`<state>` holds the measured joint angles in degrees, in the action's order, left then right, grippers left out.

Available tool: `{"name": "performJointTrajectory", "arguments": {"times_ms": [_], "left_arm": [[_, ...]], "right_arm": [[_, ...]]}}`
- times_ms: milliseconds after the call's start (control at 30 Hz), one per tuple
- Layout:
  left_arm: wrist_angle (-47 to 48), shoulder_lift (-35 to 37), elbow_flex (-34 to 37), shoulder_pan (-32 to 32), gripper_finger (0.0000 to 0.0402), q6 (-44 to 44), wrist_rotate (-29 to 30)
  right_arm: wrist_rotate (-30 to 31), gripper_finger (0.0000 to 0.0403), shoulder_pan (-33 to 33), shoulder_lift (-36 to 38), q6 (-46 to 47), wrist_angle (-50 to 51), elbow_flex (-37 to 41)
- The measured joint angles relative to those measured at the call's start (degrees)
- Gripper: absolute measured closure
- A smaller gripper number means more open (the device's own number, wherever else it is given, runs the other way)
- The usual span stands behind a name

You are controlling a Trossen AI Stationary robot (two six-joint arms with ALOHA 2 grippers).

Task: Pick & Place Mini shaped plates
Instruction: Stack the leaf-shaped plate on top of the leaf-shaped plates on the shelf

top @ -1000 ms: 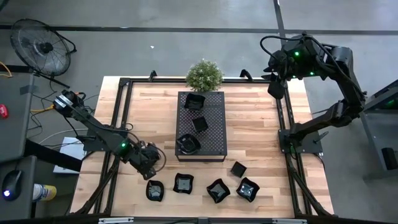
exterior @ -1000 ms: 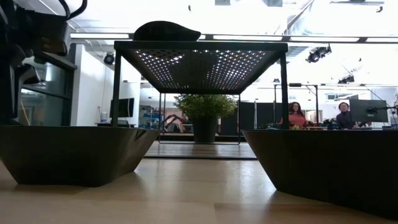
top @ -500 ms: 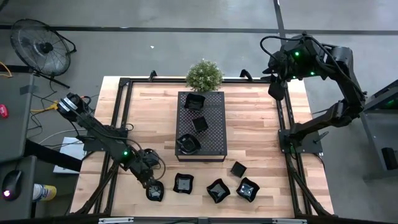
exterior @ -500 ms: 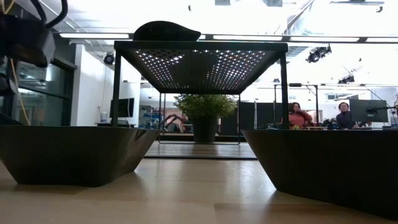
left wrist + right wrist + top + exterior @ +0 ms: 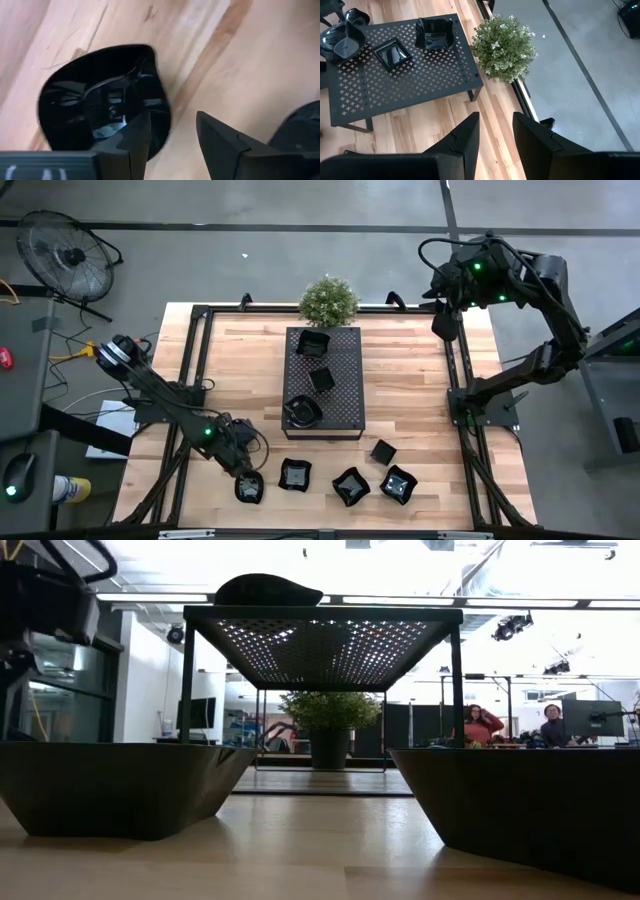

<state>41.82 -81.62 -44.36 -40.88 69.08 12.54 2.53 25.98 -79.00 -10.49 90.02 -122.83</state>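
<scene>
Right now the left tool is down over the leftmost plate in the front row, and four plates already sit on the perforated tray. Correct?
Not quite. The perforated tray holds three plates, not four; the high view shows them in a line along it. The rest stands: the left tool is down over the leftmost plate of the front row, its fingers apart at the rim.

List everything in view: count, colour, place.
Mini shaped plates on tray: 3, black, on the perforated tray; nearest.
Mini shaped plates on table: 5, black, front row; leftmost under the left gripper.
Perforated tray: 1, black, table centre.
Plant: 1, green, behind tray.
Fan: 1, black, floor, far left.
People: 2, background, low view.
Left gripper: fingers open, straddling leftmost plate's rim.
Right gripper: fingers open, raised at back right.
</scene>
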Motion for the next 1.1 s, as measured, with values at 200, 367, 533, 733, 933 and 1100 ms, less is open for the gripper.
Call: {"name": "performJointTrajectory", "arguments": {"times_ms": [200,367,533,733,933,1100], "left_arm": [[0.00,-2.92,0.00,0.00,0.0262,-0.09,0.44],[0.46,-4.72,0.00,0.00,0.0264,-0.26,0.32],[0.28,-4.96,0.03,0.00,0.0265,-0.26,0.10],[0.25,-4.96,0.03,-0.01,0.0306,-0.26,-0.25],[0.35,-4.83,0.00,0.00,0.0375,-0.09,-0.15],[0.39,-4.79,-0.02,0.00,0.0396,0.23,-0.13]], "right_arm": [[0.01,0.0290,0.00,0.00,0.57,0.00,-0.01],[0.01,0.0290,0.00,0.00,1.40,0.00,-0.01],[0.01,0.0290,0.00,0.00,1.45,0.00,0.00],[0.03,0.0290,0.00,0.00,1.47,0.00,0.00],[0.03,0.0290,0.00,0.00,1.47,-0.02,-0.01],[0.03,0.0290,-0.03,0.00,1.47,0.00,0.00]]}}
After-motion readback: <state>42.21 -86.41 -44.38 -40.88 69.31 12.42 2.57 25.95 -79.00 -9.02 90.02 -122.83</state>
